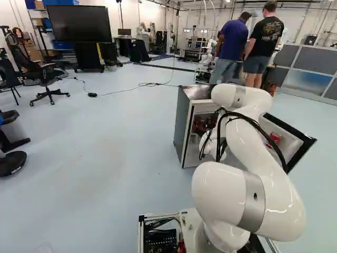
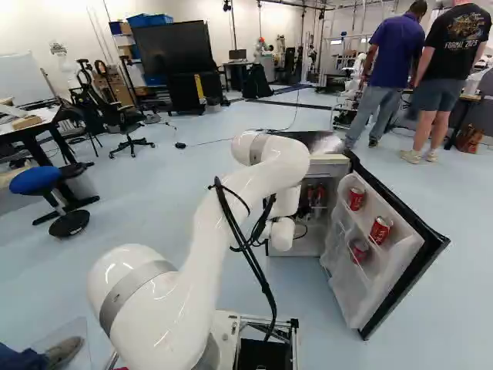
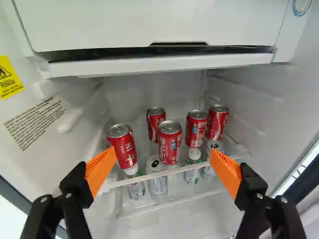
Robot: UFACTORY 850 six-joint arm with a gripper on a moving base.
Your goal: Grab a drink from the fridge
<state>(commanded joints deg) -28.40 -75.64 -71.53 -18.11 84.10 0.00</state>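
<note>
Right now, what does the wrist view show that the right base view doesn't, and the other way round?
Only the wrist view shows the open gripper with its orange pads, the silver cans and bottles low in the fridge, and the yellow label on its wall.

Only the right base view shows the three door cans, the arm, the office chair and the big screen.

Both show the fridge interior with red cans inside.

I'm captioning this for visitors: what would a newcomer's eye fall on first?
Probably the five red cans on the fridge shelf, ahead of the open gripper with orange pads. Next, the big white arm in the right base view, and right of it the open door holding three more red cans.
</note>
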